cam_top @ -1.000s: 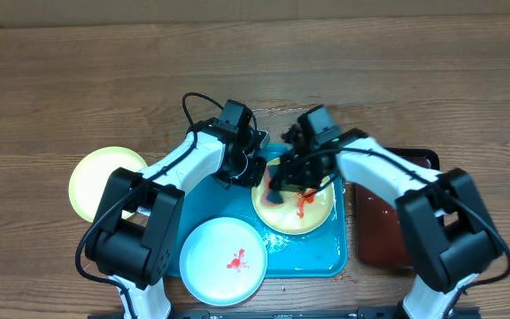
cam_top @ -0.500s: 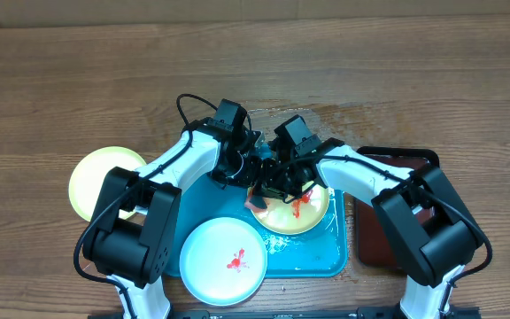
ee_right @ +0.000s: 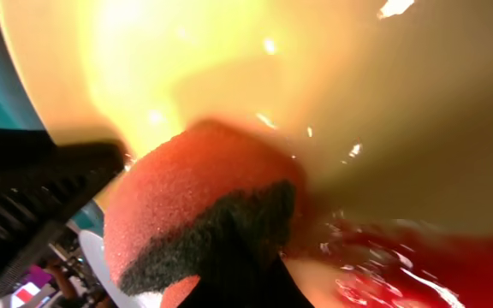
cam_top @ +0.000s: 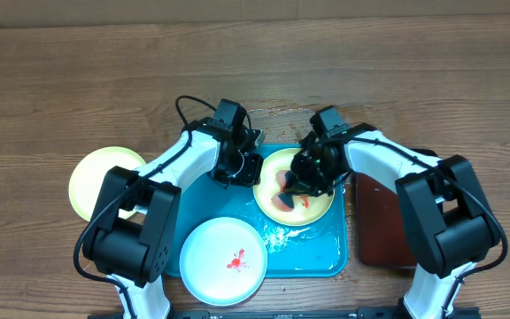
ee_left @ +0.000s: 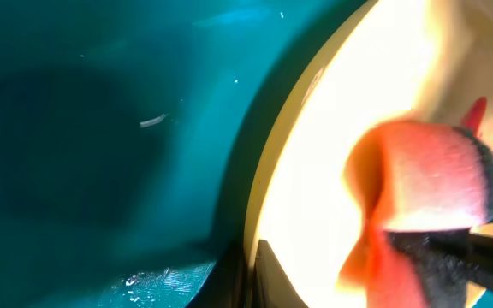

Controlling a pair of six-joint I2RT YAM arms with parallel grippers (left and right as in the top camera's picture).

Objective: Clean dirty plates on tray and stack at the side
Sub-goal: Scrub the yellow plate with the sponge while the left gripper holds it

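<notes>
You see the left gripper (cam_top: 251,172) with its fingers pinching the left rim of the yellow-green plate (cam_top: 319,206), which lies at the back of the tray (cam_top: 308,257). The right gripper (cam_top: 305,175) is clamped on a pink sponge (cam_top: 286,191) and presses it on this plate, beside a red sauce smear (ee_right: 383,274). The white plate (cam_top: 223,261), with a red spot, sits at the tray's front left corner. The second yellow-green plate (cam_top: 96,182) lies on the table (cam_top: 78,80), left of the tray
</notes>
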